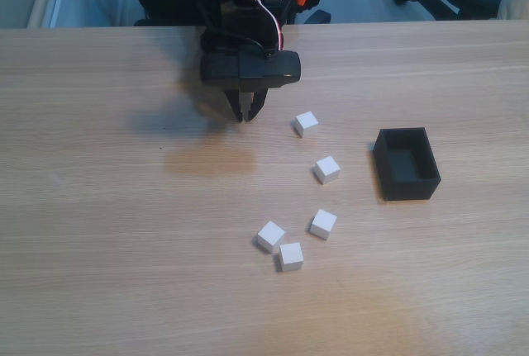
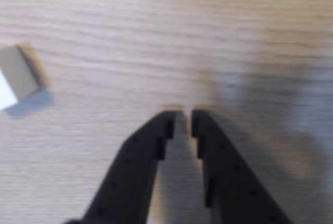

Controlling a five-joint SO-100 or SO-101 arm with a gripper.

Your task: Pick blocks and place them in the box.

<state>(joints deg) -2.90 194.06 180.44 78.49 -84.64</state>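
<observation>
Black gripper (image 1: 245,116) near the far edge of the wooden table (image 1: 99,232), left of all the task's things in the fixed view, tips pointed down at bare wood. Jaws drawn nearly together with only a slit between them in the wrist view (image 2: 188,115), clenched on nothing.

Five white blocks scattered toward the table's middle: nearest block (image 1: 306,123) just right of the gripper, also at the left edge of the wrist view (image 2: 18,78); second block (image 1: 327,169) nearer the front; third block (image 1: 323,224) further forward; front pair, one (image 1: 270,235) and the other (image 1: 290,256), almost touching. Black box (image 1: 407,182) toward the right edge, open-topped, seemingly empty, well apart from the gripper.

Task seemingly at its start, no block in the box. Risks from here: descending with jaws this narrow, likely to push the nearest block aside instead of straddling it; cube sitting skewed to the jaw line, likely to twist or squirt out on closing; front pair so close that one finger may knock the neighbour
</observation>
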